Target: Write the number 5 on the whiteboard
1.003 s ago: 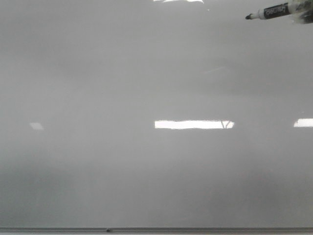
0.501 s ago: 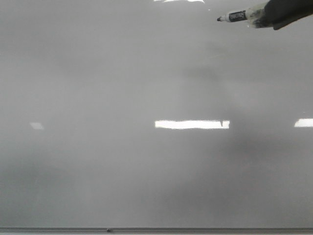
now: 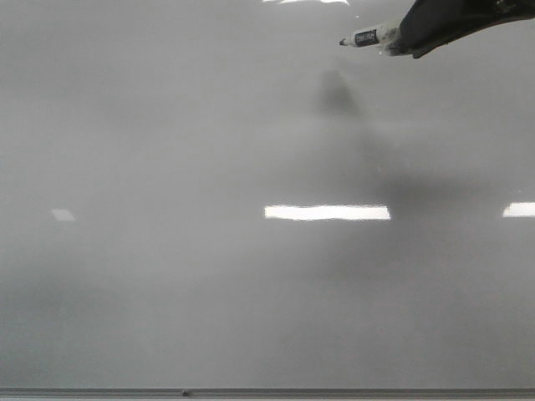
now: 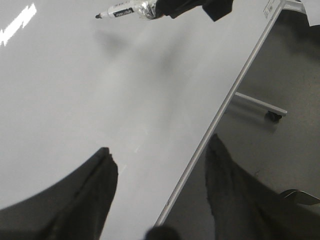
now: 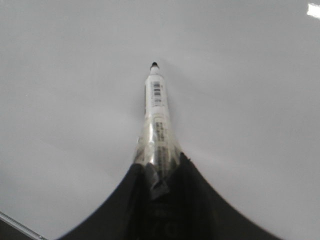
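Note:
The whiteboard (image 3: 209, 292) fills the front view; its thin metal edge runs along the bottom. No number 5 shows on it. My right gripper (image 3: 401, 38) comes in from the upper right, shut on a white marker (image 3: 366, 38) with a black tip pointing left, just above the board. The marker (image 5: 157, 120) also shows in the right wrist view, held between the dark fingers, its tip near the board (image 5: 75, 75). My left gripper (image 4: 160, 165) is open and empty, straddling the board's edge (image 4: 220, 110). The marker (image 4: 120, 10) is far from it.
Bright rectangular light reflections (image 3: 328, 212) lie across the board. In the left wrist view a dark floor and a stand foot with a caster (image 4: 272, 116) show beyond the board's edge.
My right gripper has moved left with the marker, further into the front view. Its shadow on the board has grown darker and larger.

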Robot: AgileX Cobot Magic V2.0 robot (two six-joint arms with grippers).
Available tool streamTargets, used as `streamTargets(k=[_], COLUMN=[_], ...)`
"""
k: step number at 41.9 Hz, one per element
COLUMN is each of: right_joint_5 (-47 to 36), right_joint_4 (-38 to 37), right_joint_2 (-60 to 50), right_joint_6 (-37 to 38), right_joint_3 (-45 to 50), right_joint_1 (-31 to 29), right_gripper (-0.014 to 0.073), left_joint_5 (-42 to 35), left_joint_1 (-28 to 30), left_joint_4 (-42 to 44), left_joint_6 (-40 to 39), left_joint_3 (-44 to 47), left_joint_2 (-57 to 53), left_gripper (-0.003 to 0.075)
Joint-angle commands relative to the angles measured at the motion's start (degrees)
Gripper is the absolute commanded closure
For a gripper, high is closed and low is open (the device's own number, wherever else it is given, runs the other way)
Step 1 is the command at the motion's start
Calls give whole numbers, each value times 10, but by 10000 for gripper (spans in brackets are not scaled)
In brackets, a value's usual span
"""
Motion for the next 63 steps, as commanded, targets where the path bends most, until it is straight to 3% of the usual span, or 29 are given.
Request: streamTargets(k=[1, 10, 18, 24, 30, 40, 54, 63], right_joint_5=[-60, -66, 5, 11, 17, 92, 49, 95], right_joint_4=[-6, -6, -6, -8, -8, -9, -9, -9], right_joint_2=[6, 33, 56, 68, 56, 51, 122, 109], right_joint_6=[0, 0, -27, -42, -42, -42, -47, -47], right_joint_3=[-21, -21, -21, -21, -22, -15, -28, -63], right_joint_1=[-3, -3, 4, 5, -13, -53, 4, 8], right_gripper=[664, 664, 664, 664, 662, 662, 662, 662], left_joint_5=[-42, -43, -46, -49, -49, -53, -55, -55], left_joint_1=[1, 1, 1, 1, 1, 1, 1, 1], left_joint_4=[-6, -6, -6, -6, -6, -6, -6, -6], left_joint_6=[-6, -6, -6, -6, -6, -6, -6, -6], left_joint_3=[-14, -14, -14, -14, -14, -14, -14, -14], left_joint_2=[-8, -8, -8, -8, -8, -8, -8, -8], left_gripper=[332, 332, 332, 332, 332, 332, 332, 332])
